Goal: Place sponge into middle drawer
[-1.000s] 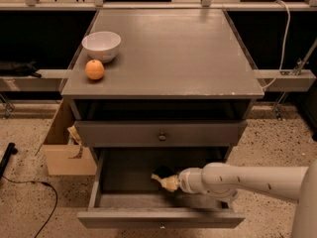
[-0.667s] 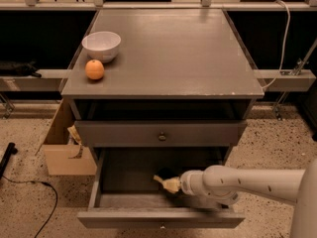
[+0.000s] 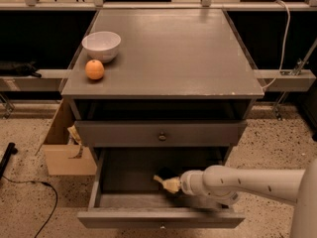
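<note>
**The sponge (image 3: 172,185) has reached the middle drawer (image 3: 124,175); release unconfirmed**

The surface (image 3: 168,48) rises above the claw (image 3: 167,181). The open drawer lies beneath the claw, which reaches in low. The sponge sits at its tip; gripped or freed, I cannot tell. Likely left: letting go, withdrawing.

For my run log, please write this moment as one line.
gripper: inside pulled-out wide grey middle drawer | small yellow foam sponge: at gripper tip, inside drawer
</note>
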You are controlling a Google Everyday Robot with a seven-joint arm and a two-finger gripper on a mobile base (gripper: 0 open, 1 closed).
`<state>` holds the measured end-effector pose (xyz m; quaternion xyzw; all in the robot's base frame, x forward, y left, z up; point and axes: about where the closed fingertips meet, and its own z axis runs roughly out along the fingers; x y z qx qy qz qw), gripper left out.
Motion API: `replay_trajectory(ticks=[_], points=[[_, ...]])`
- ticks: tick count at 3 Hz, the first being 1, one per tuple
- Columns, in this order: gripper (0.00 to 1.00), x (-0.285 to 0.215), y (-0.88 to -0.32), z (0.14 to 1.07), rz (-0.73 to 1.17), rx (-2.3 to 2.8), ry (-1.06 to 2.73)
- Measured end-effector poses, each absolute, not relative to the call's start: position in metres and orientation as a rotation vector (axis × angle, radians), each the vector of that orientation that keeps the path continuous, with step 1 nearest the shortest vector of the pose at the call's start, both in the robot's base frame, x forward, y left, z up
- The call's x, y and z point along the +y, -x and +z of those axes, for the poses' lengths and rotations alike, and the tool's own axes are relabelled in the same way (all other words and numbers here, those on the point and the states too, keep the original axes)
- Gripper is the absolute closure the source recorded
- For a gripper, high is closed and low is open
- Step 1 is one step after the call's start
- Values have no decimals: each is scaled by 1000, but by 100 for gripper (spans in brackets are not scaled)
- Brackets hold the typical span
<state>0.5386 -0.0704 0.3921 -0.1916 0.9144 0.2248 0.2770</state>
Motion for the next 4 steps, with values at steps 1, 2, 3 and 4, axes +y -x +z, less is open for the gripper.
replay_trajectory(ticks=[1,2,3,4], points=[[59,-70,-539,392,604,2455,515],[35,-70,-539,392,604,2455,515],[11,-70,-539,392,604,2455,515],[0,-70,-539,392,604,2456,515]])
